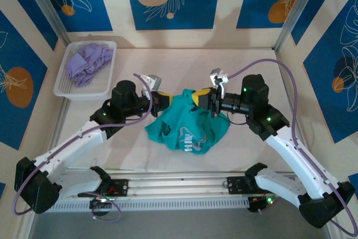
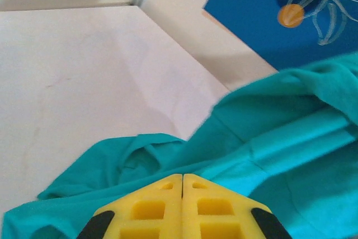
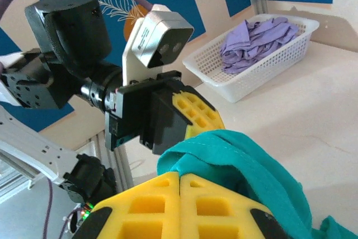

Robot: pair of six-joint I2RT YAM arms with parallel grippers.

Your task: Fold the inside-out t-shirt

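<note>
Top external, t-shirt: soft, light, limp.
Left gripper: pinching its edge.
Right gripper: pinching it too.
Best hold: hem corners.

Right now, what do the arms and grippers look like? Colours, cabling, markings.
Left arm and right arm: white links, black joint housings, small green lights. A lavender cable loops along each. Left gripper and right gripper: yellow fingers with a waffle-grid pattern on black bodies. A grey camera sits on a white bracket at the wrist.
</note>
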